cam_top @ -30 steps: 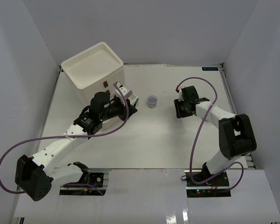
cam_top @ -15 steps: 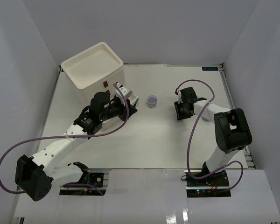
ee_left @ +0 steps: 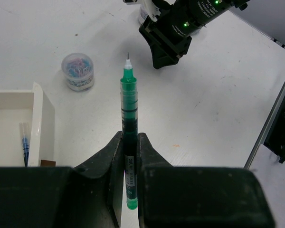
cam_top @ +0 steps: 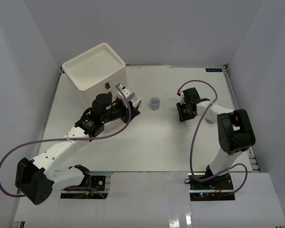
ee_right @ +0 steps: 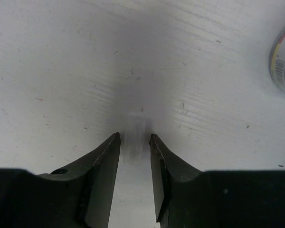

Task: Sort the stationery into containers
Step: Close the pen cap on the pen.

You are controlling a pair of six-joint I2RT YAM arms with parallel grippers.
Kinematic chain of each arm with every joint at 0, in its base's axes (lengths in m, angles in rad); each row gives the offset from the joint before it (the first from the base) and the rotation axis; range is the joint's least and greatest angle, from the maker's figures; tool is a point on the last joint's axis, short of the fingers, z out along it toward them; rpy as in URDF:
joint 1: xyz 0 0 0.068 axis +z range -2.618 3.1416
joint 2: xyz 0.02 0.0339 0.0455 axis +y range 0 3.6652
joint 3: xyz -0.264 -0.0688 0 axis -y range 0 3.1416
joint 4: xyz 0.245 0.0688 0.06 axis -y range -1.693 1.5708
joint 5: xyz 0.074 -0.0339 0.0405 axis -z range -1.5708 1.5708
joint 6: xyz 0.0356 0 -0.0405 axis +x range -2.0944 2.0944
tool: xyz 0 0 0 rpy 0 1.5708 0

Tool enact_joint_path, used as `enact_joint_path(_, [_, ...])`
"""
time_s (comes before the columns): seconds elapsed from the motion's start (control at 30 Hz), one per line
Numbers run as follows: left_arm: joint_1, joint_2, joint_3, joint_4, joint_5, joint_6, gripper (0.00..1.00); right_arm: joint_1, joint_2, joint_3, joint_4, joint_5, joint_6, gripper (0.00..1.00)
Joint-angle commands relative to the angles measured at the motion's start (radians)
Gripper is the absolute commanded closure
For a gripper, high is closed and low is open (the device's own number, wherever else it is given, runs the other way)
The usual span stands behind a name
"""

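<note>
Green pen [ee_left: 128, 99] was clamped in the left gripper [ee_left: 129, 137], whose jaws were closed tight on its barrel, fine tip pointing outward over the bench [ee_left: 218, 109]. Just beside it stood the open drawer [ee_left: 42, 118] of the white drawer unit [cam_top: 95, 71], a blue pen [ee_left: 24, 142] inside. A clear jar [ee_left: 78, 71] sat nearby. The right gripper [ee_right: 134, 137] hung low with its jaws narrowly parted around a blurred pale stick [ee_right: 137, 130]; whether they touched it was unclear.

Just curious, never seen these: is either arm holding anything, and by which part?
Left gripper clamps the green pen by its rear barrel. Right gripper: blurred, cannot tell.
</note>
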Motion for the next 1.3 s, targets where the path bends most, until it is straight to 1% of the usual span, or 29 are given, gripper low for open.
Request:
enact_joint_path(0.0, [0.006,-0.024,-0.003,0.008,0.023,0.003,0.91,-0.003,0.028,0.048,0.01,-0.007,-0.022,0.61])
enact_joint_path(0.13, [0.006,-0.024,-0.002,0.008,0.026,0.003,0.91,-0.003,0.047,0.059,0.001,-0.007,-0.023,0.62])
enact_joint_path(0.2, [0.006,-0.021,-0.002,0.008,0.031,0.002,0.91,-0.003,0.054,0.058,0.002,-0.004,-0.026,0.65])
enact_joint_path(0.23, [0.006,-0.021,-0.002,0.008,0.035,0.003,0.91,-0.003,0.058,0.058,0.002,-0.002,-0.028,0.69])
enact_joint_path(0.27, [0.006,-0.018,0.0,0.008,0.037,0.002,0.91,-0.003,0.058,0.058,0.001,0.001,-0.028,0.76])
enact_joint_path(0.3, [0.006,-0.016,0.0,0.008,0.046,0.0,0.91,-0.003,0.055,0.058,-0.001,0.002,-0.028,0.8])
enact_joint_path(0.33, [0.006,-0.016,0.0,0.008,0.049,0.0,0.91,-0.002,0.05,0.058,0.001,0.002,-0.028,0.85])
enact_joint_path(0.43, [0.006,-0.015,0.0,0.013,0.061,-0.004,0.91,-0.002,0.021,0.071,-0.025,-0.018,-0.025,0.85])
enact_joint_path(0.53, [0.006,-0.015,-0.002,0.02,0.084,-0.013,0.91,0.0,-0.037,0.082,-0.039,-0.084,-0.008,0.87])
enact_joint_path(0.63, [0.006,-0.018,-0.011,0.043,0.117,-0.032,0.91,0.015,-0.126,0.082,-0.022,-0.136,-0.002,0.87])
enact_joint_path(0.67, [0.006,-0.019,-0.014,0.059,0.127,-0.038,0.91,0.023,-0.152,0.084,-0.018,-0.139,0.03,0.87])
enact_joint_path(0.7, [0.006,-0.021,-0.022,0.068,0.138,-0.044,0.91,0.047,-0.209,0.081,-0.008,-0.14,0.037,0.87])
enact_joint_path(0.77, [0.006,-0.022,-0.028,0.094,0.166,-0.064,0.91,0.075,-0.267,0.081,0.031,-0.14,0.055,0.88])
enact_joint_path(0.8, [0.006,-0.025,-0.04,0.097,0.176,-0.072,0.91,0.108,-0.33,0.081,0.051,-0.139,0.061,0.88])
enact_joint_path(0.83, [0.004,-0.033,-0.049,0.135,0.186,-0.09,0.91,0.124,-0.358,0.081,0.091,-0.134,0.067,0.9])
enact_joint_path(0.93, [0.006,-0.045,-0.087,0.229,0.226,-0.115,0.91,0.185,-0.476,0.062,0.182,-0.133,0.095,0.91])
enact_joint_path(0.97, [0.006,-0.057,-0.098,0.244,0.238,-0.121,0.91,0.213,-0.528,0.056,0.249,-0.136,0.102,0.91])
enact_joint_path(1.03, [0.006,-0.07,-0.124,0.276,0.25,-0.13,0.91,0.236,-0.573,0.033,0.315,-0.151,0.124,0.9])
enact_joint_path(1.07, [0.006,-0.085,-0.134,0.313,0.261,-0.142,0.91,0.256,-0.615,0.022,0.4,-0.165,0.13,0.91])
enact_joint_path(1.17, [0.006,-0.102,-0.158,0.352,0.261,-0.153,0.91,0.284,-0.683,-0.048,0.531,-0.189,0.167,0.9])
enact_joint_path(1.2, [0.006,-0.108,-0.161,0.356,0.258,-0.156,0.91,0.285,-0.694,-0.059,0.592,-0.197,0.194,0.9])
enact_joint_path(1.27, [0.004,-0.113,-0.164,0.359,0.253,-0.155,0.91,0.3,-0.711,-0.086,0.649,-0.215,0.219,0.9])
